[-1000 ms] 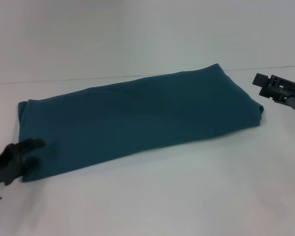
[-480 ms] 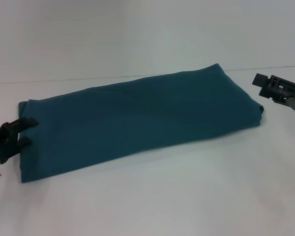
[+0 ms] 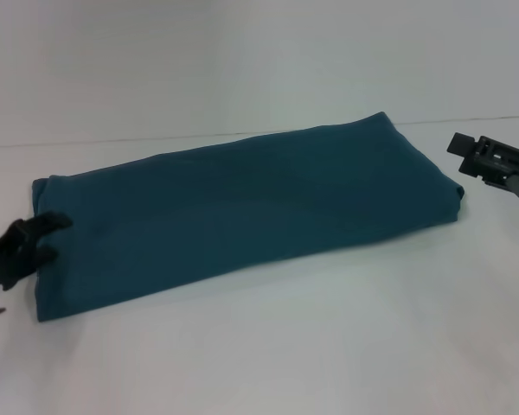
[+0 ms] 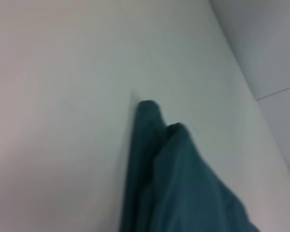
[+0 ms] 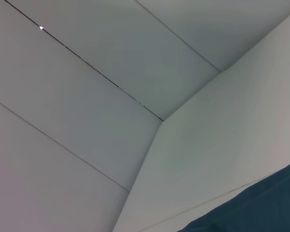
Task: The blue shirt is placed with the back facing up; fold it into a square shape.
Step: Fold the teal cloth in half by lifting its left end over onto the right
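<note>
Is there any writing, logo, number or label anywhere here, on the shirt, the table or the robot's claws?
None can be read in any view.
The blue shirt: plain fabric, no print or tag showing.
The white table: bare, no marks.
The left gripper, at the shirt's left end: plain black, no lettering seen.
The right gripper, off the shirt's right end: black parts, nothing legible.

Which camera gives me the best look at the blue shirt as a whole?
The head view: the blue shirt lies whole there, a long folded band on the white table. The left wrist view shows only one bunched end of it, and the right wrist view only a corner at the picture's edge.
</note>
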Controlling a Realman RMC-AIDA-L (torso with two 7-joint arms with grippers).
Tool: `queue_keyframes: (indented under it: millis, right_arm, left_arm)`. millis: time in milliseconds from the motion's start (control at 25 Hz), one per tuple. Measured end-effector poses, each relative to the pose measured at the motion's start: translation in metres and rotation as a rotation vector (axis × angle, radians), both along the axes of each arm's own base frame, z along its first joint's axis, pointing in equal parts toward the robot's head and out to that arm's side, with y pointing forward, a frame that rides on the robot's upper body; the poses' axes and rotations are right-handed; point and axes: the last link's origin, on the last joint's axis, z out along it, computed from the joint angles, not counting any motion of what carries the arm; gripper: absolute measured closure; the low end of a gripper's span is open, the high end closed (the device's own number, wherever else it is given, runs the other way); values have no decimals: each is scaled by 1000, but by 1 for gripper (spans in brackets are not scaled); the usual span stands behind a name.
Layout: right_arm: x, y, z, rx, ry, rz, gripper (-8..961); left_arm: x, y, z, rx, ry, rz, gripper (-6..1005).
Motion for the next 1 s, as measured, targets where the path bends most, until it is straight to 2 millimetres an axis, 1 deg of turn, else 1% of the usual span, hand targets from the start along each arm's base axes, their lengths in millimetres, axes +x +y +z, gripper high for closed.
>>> queue_keyframes:
  millis: [120,160,240,360,480,600,800,840,1000]
  right_arm:
    - [0,0,0,-1,1,-2,71]
    - [0,0,0,-1,0,-1,72]
    - [0,1,1,-2,-3,2,72]
    - [-1,2,1,-5,-11,6,73]
    - [0,3,3,-5,-17,7,74]
    - [1,2,3,-12,-25,4,74]
    - [3,2,2,-26,-41,-7,76]
    - [4,2,1,-27,-44,-9,76]
    - [4,2,2,-25,-47,-11,77]
  left_arm:
    - [6,-1,15,8,-7,-61,235]
    - [9,0,23,4,13,-101,233]
    - [13,0,34,-34,64,-165,229]
    - [17,2,52,-147,229,-256,222]
    - [19,6,63,-220,371,-294,216]
    - [24,10,66,-230,425,-303,210]
    - [26,13,66,-218,403,-261,178]
    - [27,14,66,-208,334,-187,168]
    - [25,12,59,-181,220,-92,167]
